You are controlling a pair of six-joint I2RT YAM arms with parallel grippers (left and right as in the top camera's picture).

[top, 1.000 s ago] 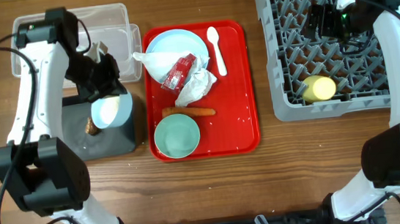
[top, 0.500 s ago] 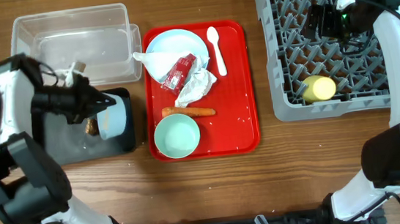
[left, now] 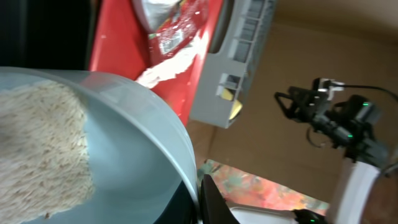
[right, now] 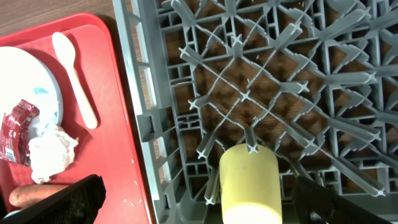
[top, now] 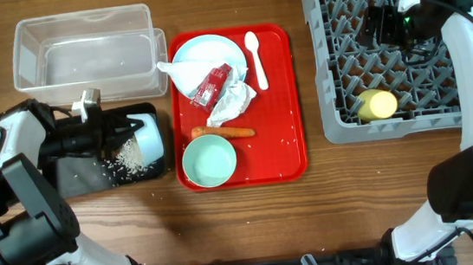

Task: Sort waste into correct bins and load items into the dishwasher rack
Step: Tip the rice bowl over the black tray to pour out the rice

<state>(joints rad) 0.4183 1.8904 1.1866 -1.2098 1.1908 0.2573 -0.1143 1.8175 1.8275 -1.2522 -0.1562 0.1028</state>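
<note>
Left jaws are clamping the rim of a small, smooth pale-mint plastic bowl [top: 150, 137], holding it on its side over the shallow black rectangular tray [top: 75, 176] so loose white rice grains [top: 122, 159] are spilling onto it. Right jaws are hanging wide and empty over the grey pegged plastic rack [top: 333, 53], near the yellow cup [top: 377, 103].

Hidden and cropped parts
The left arm [top: 15, 129] covers part of the black tray [top: 74, 176]. The bowl [left: 137, 143] overruns the wrist view, its rice [left: 37, 146] blurred. The yellow cup [right: 250, 180] is cropped below.
</note>
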